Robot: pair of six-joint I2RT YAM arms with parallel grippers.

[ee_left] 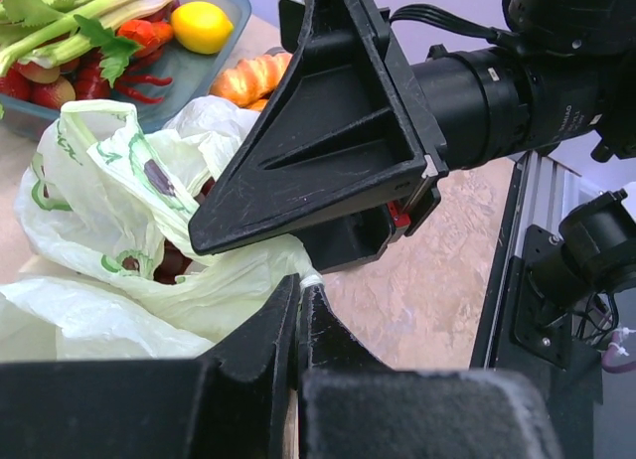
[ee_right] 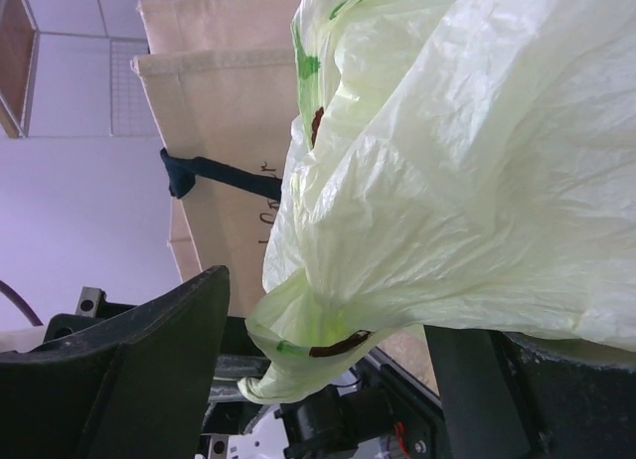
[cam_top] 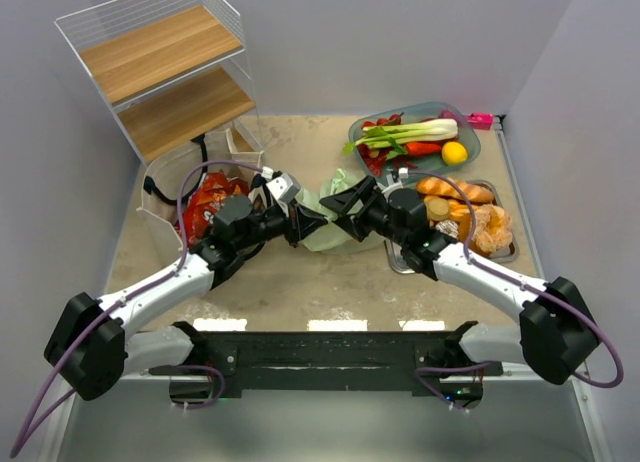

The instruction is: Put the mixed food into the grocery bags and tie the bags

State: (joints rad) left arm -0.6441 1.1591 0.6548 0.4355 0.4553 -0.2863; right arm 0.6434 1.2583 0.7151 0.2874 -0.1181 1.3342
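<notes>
The pale-green grocery bag [cam_top: 322, 232] with dark avocado prints lies mid-table, dark red food showing inside it [ee_left: 169, 265]. My left gripper [cam_top: 303, 225] is shut on a thin pinch of its plastic [ee_left: 298, 290]. My right gripper [cam_top: 336, 208] faces it from the right, open. In the right wrist view a hanging fold of the bag [ee_right: 397, 181] sits between that gripper's [ee_right: 318, 375] spread fingers, and neither finger presses it. The beige canvas tote [cam_top: 165, 197] stands at the left with red snack packets [cam_top: 210, 204] in it.
A clear tray [cam_top: 470, 142] at the back right holds leek [cam_top: 410, 132], red pepper and a lemon [cam_top: 454, 153]. A metal tray [cam_top: 400, 262] in front of it holds croissants and bread [cam_top: 470, 217]. A wire shelf with wooden boards [cam_top: 165, 67] stands at the back left.
</notes>
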